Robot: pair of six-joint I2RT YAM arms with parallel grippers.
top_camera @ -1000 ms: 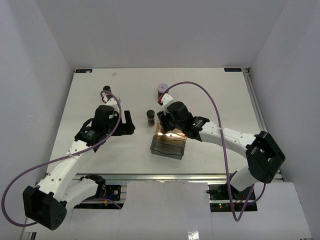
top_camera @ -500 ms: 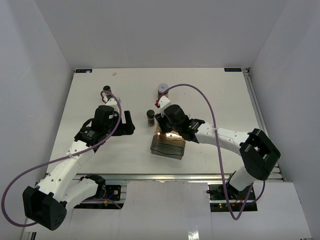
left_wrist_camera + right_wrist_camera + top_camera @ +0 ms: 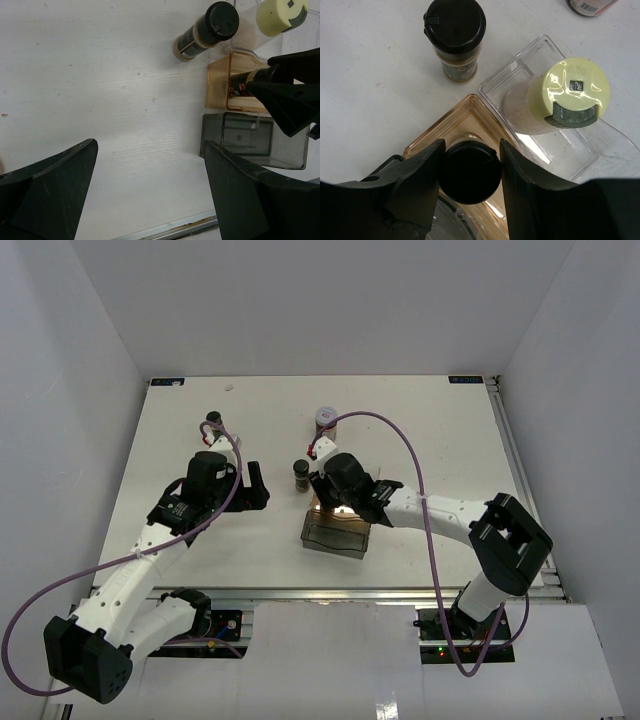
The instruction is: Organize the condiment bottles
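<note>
My right gripper [image 3: 470, 167] is shut on a black-capped condiment bottle [image 3: 470, 172], holding it upright inside an amber bin [image 3: 451, 122]. Beside it, a yellow-capped bottle [image 3: 568, 95] stands in a clear bin [image 3: 495, 82]. Another black-capped bottle [image 3: 455, 30] stands on the table just beyond the bins. A pink-capped bottle [image 3: 325, 418] and a small dark bottle [image 3: 213, 421] stand farther back. My left gripper [image 3: 150, 190] is open over bare table, left of the bins, with nothing between its fingers.
A smoky empty bin [image 3: 335, 537] lies just in front of the amber bin, toward the near edge. The table's metal front rail [image 3: 170, 227] runs well in front of my left gripper. White walls close the table on three sides.
My right gripper has come down a little with the black-capped bottle, over the amber bin. The left arm has not moved.
</note>
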